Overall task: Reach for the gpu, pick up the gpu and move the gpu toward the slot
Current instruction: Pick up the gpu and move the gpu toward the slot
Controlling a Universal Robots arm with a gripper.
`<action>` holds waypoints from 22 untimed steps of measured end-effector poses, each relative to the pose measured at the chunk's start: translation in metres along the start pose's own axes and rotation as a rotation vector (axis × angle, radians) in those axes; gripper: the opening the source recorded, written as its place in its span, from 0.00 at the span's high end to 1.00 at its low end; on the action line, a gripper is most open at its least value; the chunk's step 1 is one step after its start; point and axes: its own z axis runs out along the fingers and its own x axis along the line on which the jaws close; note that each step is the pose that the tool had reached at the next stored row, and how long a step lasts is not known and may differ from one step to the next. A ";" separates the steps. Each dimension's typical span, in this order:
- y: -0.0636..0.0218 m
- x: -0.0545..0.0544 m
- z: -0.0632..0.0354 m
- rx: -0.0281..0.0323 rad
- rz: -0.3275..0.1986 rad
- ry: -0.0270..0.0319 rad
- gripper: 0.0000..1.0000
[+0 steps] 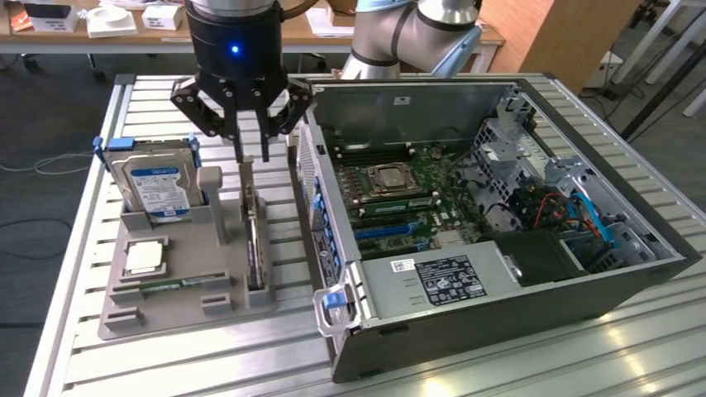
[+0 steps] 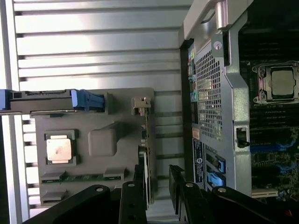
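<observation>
Fingers [image 1: 240,142] of black metal hang a little open, holding nothing, just over the thin green gpu card [image 1: 254,240] (standing on edge in a grey plastic holder [image 1: 165,308]).

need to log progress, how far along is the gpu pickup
Done: the reach looks about finished. The gripper hangs right at the gpu, jaws open on either side of its upper end. In hand: nothing gripped yet. Left: the lift and the move, since the gpu stands on edge in the grey holder, outside the computer case.
</observation>
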 end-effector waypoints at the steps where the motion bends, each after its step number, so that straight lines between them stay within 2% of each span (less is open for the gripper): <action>1: -0.0001 0.000 0.0018 0.0000 0.000 0.0000 0.64; 20: -0.0015 0.001 0.0341 0.0000 0.000 0.0000 0.64; 22: -0.0016 0.001 0.0350 0.0002 0.000 0.0001 0.64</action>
